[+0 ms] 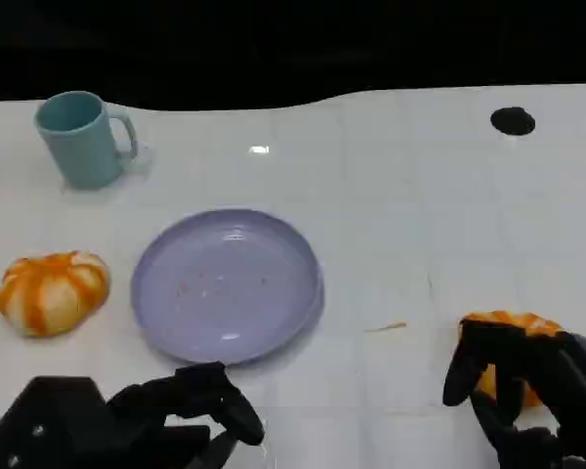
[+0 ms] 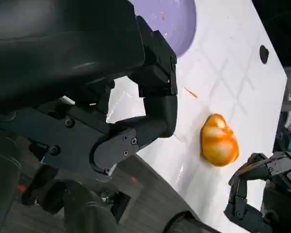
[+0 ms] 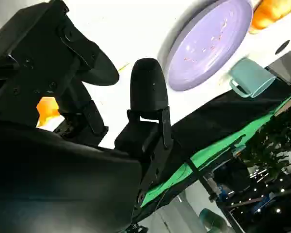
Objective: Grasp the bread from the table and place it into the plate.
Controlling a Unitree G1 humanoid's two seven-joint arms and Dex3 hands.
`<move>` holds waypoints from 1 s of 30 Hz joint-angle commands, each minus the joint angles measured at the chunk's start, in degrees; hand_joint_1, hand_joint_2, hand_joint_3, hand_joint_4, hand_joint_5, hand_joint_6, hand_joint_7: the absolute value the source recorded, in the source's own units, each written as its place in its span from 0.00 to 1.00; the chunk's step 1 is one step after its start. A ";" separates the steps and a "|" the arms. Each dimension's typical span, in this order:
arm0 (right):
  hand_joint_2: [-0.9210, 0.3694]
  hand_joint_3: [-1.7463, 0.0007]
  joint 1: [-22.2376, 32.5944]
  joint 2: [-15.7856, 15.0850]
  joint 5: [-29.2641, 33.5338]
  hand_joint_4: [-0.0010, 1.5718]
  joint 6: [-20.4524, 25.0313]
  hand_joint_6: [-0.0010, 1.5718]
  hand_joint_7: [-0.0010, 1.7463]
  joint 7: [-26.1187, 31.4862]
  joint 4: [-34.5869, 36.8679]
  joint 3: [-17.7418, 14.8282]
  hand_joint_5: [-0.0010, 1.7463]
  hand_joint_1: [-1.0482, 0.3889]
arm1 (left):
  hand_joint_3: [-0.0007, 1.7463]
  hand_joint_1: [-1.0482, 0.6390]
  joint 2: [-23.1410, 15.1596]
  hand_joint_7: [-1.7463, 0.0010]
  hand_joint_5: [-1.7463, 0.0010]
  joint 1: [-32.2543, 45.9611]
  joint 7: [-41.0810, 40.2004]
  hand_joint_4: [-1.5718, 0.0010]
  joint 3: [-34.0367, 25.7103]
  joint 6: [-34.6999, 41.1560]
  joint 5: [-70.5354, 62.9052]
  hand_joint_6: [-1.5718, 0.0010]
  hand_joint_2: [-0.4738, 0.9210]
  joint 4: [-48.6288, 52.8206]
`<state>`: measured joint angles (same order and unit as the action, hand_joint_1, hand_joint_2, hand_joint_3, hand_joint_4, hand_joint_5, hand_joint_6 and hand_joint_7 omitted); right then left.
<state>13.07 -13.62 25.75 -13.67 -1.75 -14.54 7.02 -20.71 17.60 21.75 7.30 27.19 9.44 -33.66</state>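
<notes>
Approach stage of the grasp: your right hand (image 1: 527, 391) arches over the orange-glazed bread roll (image 1: 513, 337), fingers barely spread and draped down its near side; the left wrist view shows the fingers apart from the roll, so judge it not yet gripped. The roll lies just beyond and under that hand's fingertips, on the white table (image 1: 420, 215). The next move likely calls for lowering and closing the fingers around the roll, then lifting and carrying it toward the lavender plate (image 1: 303, 293), which sits well apart from this hand, on its inner side. The table between hand and plate is bare apart from a small crumb (image 1: 386, 327). Your left hand (image 1: 190, 410) hovers near the plate's near rim, fingers loosely curled, holding nothing. A second bread roll (image 1: 54, 291) and a teal mug (image 1: 78, 139) lie beyond that hand.
</notes>
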 commanded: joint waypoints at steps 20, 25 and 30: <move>0.52 0.19 0.04 -0.74 -0.52 0.58 -0.15 0.55 0.76 -0.07 -0.63 -1.00 1.00 0.72 | 0.45 0.40 -0.48 0.04 0.00 0.42 0.44 0.56 -0.41 -0.03 0.39 0.65 0.91 -0.78; 0.54 0.18 0.09 -0.56 -0.32 0.59 0.07 0.55 0.76 0.15 -0.87 -1.07 1.00 0.72 | 0.45 0.40 -0.56 0.04 0.00 0.52 0.24 0.56 -0.39 0.20 0.21 0.66 0.91 -1.16; 0.51 0.25 -0.06 -0.55 1.72 0.51 -0.51 0.55 0.62 1.89 -1.18 -1.32 0.99 0.74 | 0.44 0.40 -0.28 0.04 0.00 0.46 0.02 0.56 -0.35 0.63 0.34 0.65 0.91 -1.24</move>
<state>13.07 -13.60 25.91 -13.71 -1.61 -14.83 6.50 -20.66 17.77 21.75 7.30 27.31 9.46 -34.19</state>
